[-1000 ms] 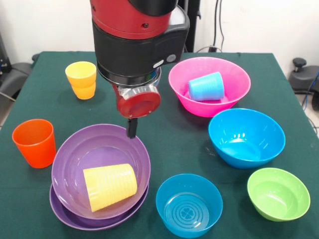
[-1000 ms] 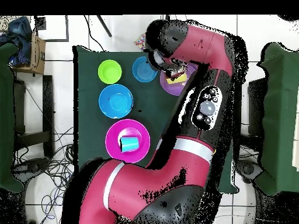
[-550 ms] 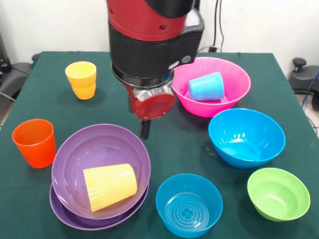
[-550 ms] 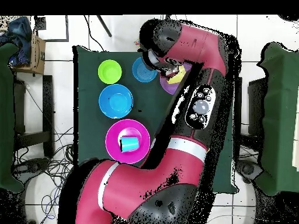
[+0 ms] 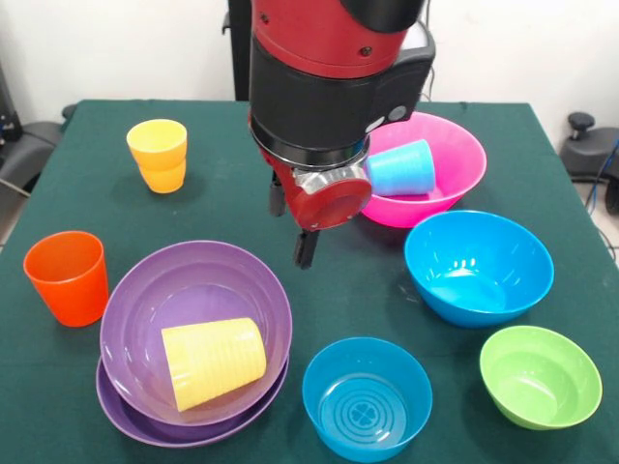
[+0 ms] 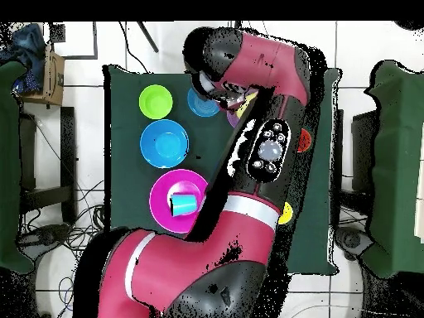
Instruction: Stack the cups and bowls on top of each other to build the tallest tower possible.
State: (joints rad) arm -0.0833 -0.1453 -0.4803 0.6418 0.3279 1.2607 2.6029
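My gripper (image 5: pixel 290 240) hangs open and empty over bare cloth, between the stacked purple bowls (image 5: pixel 135 319) and the pink bowl (image 5: pixel 455 159). A pale yellow ribbed cup (image 5: pixel 213 361) lies on its side in the upper purple bowl. A light blue cup (image 5: pixel 398 167) lies tipped in the pink bowl. The orange cup (image 5: pixel 66 275) stands left of the purple bowls. Two amber-yellow cups (image 5: pixel 158 155) stand nested at the far left. The big blue bowl (image 5: pixel 479 266), small blue bowl (image 5: pixel 368 396) and green bowl (image 5: pixel 540 375) sit empty. In the overhead view the arm (image 6: pixel 265 149) hides the purple bowls.
The green tablecloth (image 5: pixel 87 203) shows bare between the amber cups and the purple bowls. The overhead view shows the green bowl (image 6: pixel 156 101), big blue bowl (image 6: pixel 164 143) and pink bowl (image 6: pixel 162 186) in a row along one table side.
The arm has swung from over the purple bowls' far rim towards the pink bowl, and a second finger now shows. No cup or bowl has moved.
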